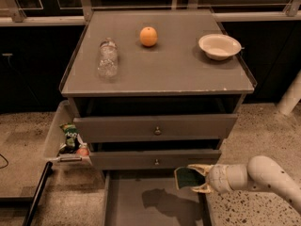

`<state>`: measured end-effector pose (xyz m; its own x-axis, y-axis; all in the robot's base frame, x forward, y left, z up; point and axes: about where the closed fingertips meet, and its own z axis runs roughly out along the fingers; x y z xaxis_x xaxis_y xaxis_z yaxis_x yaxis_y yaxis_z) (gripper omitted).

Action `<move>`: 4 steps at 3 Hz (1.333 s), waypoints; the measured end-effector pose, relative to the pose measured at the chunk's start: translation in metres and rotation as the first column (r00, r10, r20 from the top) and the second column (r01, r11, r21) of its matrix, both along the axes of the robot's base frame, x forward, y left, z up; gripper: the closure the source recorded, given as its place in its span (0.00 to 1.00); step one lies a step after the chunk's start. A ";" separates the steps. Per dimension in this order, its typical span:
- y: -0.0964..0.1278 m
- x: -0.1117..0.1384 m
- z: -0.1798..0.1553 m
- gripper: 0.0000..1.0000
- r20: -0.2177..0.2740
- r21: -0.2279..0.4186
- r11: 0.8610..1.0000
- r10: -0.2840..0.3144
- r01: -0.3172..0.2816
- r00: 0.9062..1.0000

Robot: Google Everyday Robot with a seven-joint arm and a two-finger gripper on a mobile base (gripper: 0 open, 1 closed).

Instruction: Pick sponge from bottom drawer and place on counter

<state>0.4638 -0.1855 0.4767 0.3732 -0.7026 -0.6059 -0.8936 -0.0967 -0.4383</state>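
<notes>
The robot's cream two-finger hand (194, 179) grips a small rectangular sponge (184, 177) above the right side of the open, shallow grey bottom drawer (127, 192). The sponge's dark green face shows, with a pale edge.
</notes>
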 end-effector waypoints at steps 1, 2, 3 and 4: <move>0.003 0.002 0.052 1.00 0.064 -0.020 0.997 0.077 -0.076 0.995; 0.004 0.009 0.126 1.00 0.120 -0.026 0.985 0.172 -0.170 0.978; 0.001 0.016 0.185 1.00 0.141 -0.034 0.972 0.233 -0.231 0.962; 0.001 0.020 0.263 1.00 0.181 -0.057 0.965 0.262 -0.256 0.948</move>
<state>0.4839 -0.1840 0.7401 0.6483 -0.5849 -0.4874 -0.7393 -0.3307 -0.5865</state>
